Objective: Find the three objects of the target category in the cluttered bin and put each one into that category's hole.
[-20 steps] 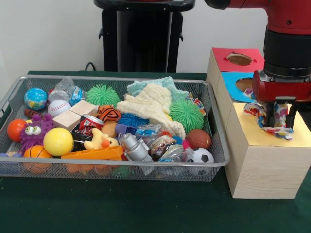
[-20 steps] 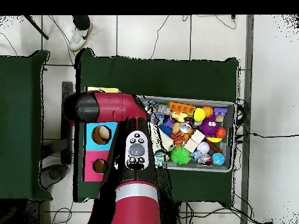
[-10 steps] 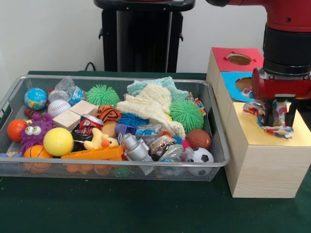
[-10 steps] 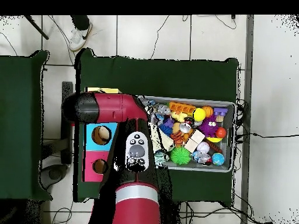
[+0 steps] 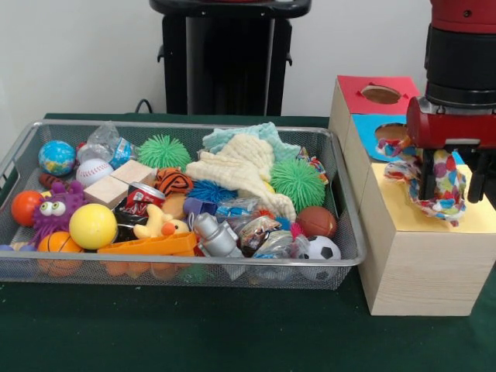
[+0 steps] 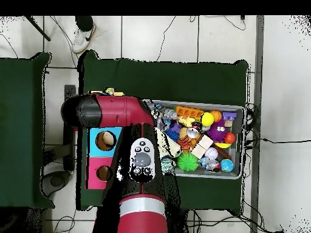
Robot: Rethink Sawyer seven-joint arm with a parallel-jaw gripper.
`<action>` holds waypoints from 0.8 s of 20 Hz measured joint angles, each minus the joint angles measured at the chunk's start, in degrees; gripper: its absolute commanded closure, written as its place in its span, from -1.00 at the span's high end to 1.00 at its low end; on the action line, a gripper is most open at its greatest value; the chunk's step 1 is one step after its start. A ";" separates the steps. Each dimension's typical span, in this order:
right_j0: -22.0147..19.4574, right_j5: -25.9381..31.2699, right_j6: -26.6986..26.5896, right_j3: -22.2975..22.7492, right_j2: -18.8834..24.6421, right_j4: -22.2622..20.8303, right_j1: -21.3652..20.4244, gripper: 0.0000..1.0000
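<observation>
Down on the green table (image 5: pixel 194 333), the wire bin (image 5: pixel 31 136) is packed: spiky green balls (image 5: pixel 298 182), a cream knitted piece (image 5: pixel 240 170), a yellow ball (image 5: pixel 92 225), a baseball (image 5: pixel 94 171), a globe ball (image 5: pixel 56 157), a purple googly-eyed toy (image 5: pixel 54 209), a rubber duck (image 5: pixel 159 222), a soccer ball (image 5: pixel 320 249), wooden blocks (image 5: pixel 124 182). At its far right corner a scrap with a busy pattern (image 5: pixel 313 163) peeks out beside a spiky ball; it could be another target, though I can't be sure.

Right of the bin stands the row of boxes: red top (image 5: pixel 356 87) at the back, blue top (image 5: pixel 368 128) in the middle, and the yellow-topped box (image 5: pixel 422 271) nearest the camera. The arm (image 6: pixel 115 112) covers it from overhead, so its hole is hidden in both views, and what's already inside can't be seen either.

And the action: the hand (image 5: pixel 448 186) hangs right over the yellow top, open around the patterned cloth piece (image 5: pixel 434 182), which rests on the paper. So this one is carried over and let go, but not down the hole yet. Pushing it into the hole comes next, I'd judge, then back to the bin for whatever remains.
</observation>
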 measured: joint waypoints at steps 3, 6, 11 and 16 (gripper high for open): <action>-0.10 0.00 0.00 0.01 0.00 0.00 -0.17 1.00; -0.26 0.00 0.00 0.01 0.00 0.00 -0.28 1.00; -0.55 -0.01 0.00 0.18 -0.01 0.00 -0.42 1.00; -0.64 0.00 0.00 0.56 -0.01 0.00 -0.47 1.00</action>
